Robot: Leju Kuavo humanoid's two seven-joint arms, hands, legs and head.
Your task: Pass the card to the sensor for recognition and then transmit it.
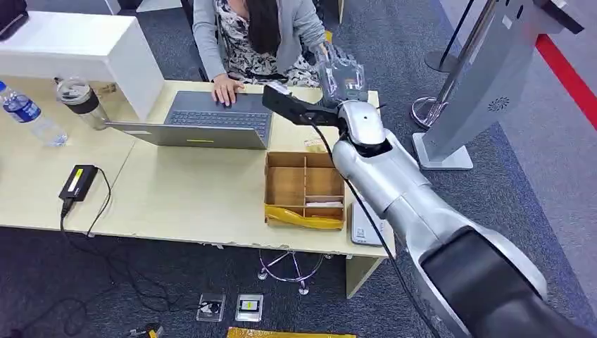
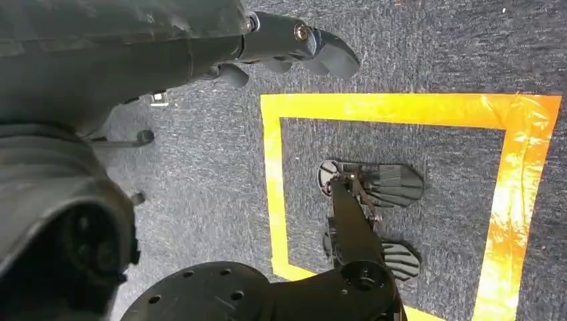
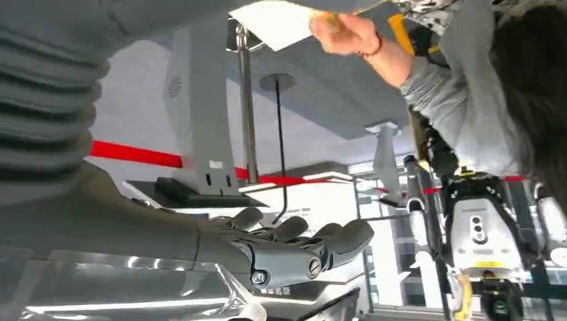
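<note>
My right hand [image 1: 343,76] is raised over the far edge of the desk [image 1: 204,190], in front of a seated person [image 1: 257,32]. In the right wrist view its fingers [image 3: 301,242] lie stretched out side by side with nothing between them. Just beyond them the person's hand [image 3: 348,33] is by the pale corner of the desk. A grey kiosk stand [image 1: 486,77] rises to the right of the desk, and its post [image 3: 200,100] shows in the right wrist view too. My left hand [image 2: 287,43] hangs above the carpet, holding nothing.
A cardboard divider box [image 1: 305,186] sits near the desk's front right, with a flat grey device [image 1: 362,229] beside it at the edge. A laptop [image 1: 204,123], a charger [image 1: 77,182], a bottle [image 1: 28,113] and a cup [image 1: 81,98] lie further left. Yellow floor tape [image 2: 401,110] marks a square.
</note>
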